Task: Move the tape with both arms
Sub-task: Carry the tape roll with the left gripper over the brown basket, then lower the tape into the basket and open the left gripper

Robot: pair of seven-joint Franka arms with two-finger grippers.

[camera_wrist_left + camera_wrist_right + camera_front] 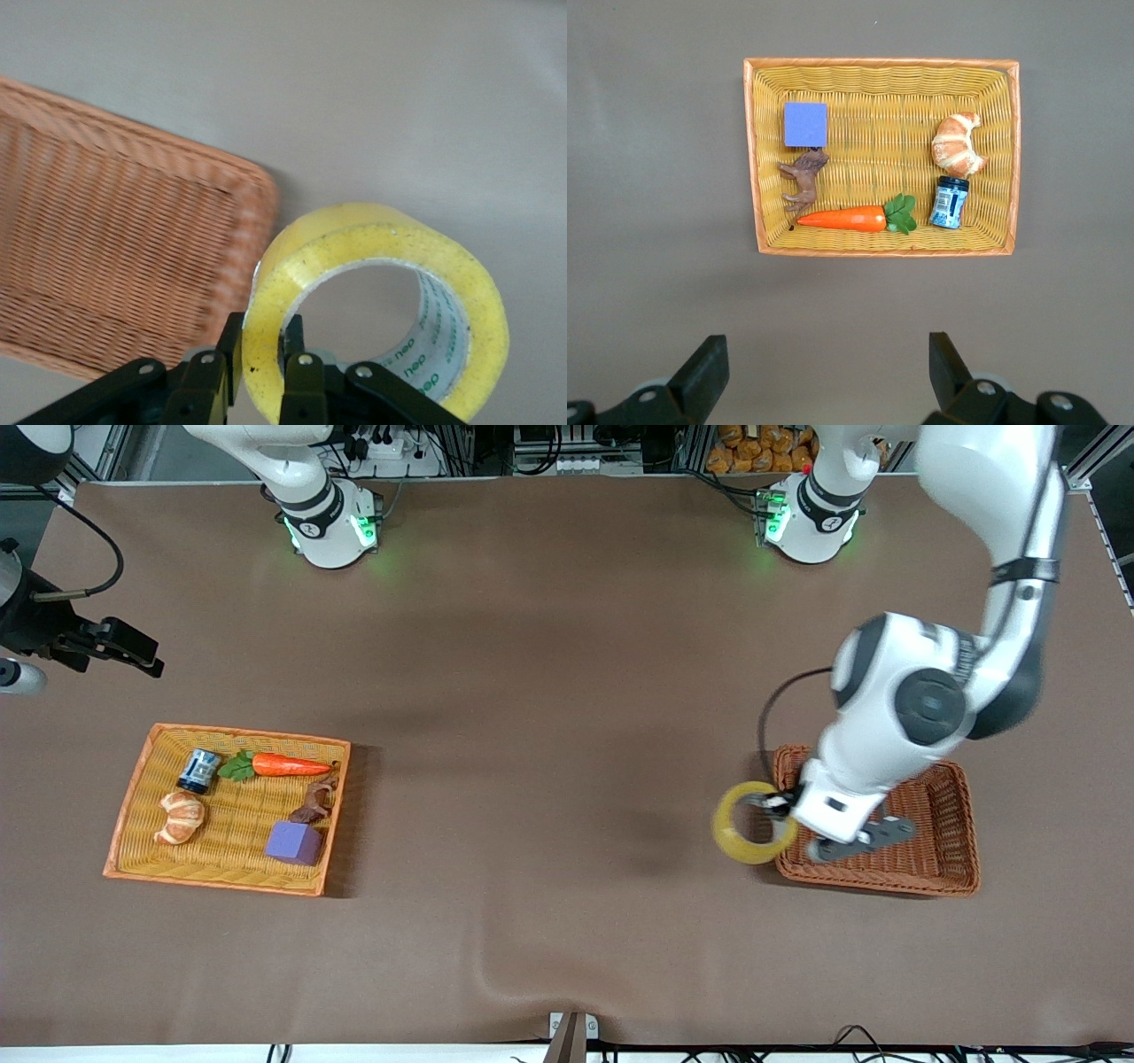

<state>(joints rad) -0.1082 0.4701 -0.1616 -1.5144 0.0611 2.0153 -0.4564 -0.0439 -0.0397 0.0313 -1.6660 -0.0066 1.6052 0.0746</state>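
The brown surface (pixel 549 691) carries two baskets, one toward each arm's end. I take the reddish-brown basket (pixel 930 859), at my left arm's end, as landmark.

My left arm (pixel 921 708) reaches down over that basket. My left hand (pixel 780 808) is closed on the tape (pixel 753 824); in the left wrist view one finger (pixel 301 376) sits inside the ring and the other presses the outer wall, so the roll's wall is pinched between them. The tape is up in the air, over the basket's rim on the side toward the right arm's end and partly over bare surface just beside it. The roll is translucent yellow with a pale inner core bearing print; the lettering is cut off and I cannot read it in full.

The yellow basket (pixel 133 824) lies well apart from the landmark, toward the right arm's end. In it: purple cube (pixel 295 843), carrot (pixel 288 765), croissant (pixel 182 817), a small brown animal figure (pixel 314 802), a small blue jar (pixel 199 770).

My right hand (pixel 824 376) waits over bare surface beside the yellow basket, fingers spread wide, holding nothing. Most of the right arm is cut off by the front view's edge.
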